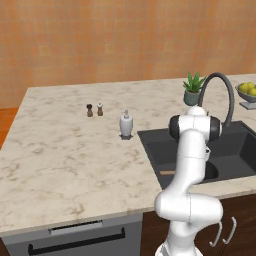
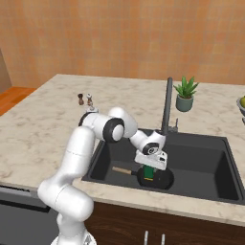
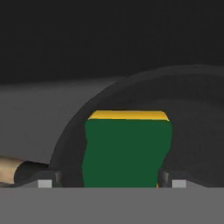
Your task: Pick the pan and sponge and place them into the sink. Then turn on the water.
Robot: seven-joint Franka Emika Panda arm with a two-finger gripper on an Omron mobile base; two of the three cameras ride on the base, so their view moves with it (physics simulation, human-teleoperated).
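Hand view: the hand (image 3: 109, 181) points down into the sink (image 2: 201, 162), its two fingertips (image 3: 46, 183) spread wide on either side of the sponge (image 3: 127, 151); whether the pads touch the sponge cannot be told; the sponge, green with a yellow edge, lies inside the pan (image 3: 192, 131), and the pan's wooden handle (image 3: 8, 170) runs off to the left. Right base view: the pan (image 2: 162, 181) rests on the basin floor near the front wall, under the hand (image 2: 150, 173); the right part of the basin lies open; the faucet (image 2: 166, 107) rises just behind the hand. On the surface (image 1: 75, 155) stand a soap dispenser (image 1: 126, 124), two small shakers (image 1: 95, 109), a potted plant (image 1: 193, 90) and a fruit bowl (image 1: 248, 95).
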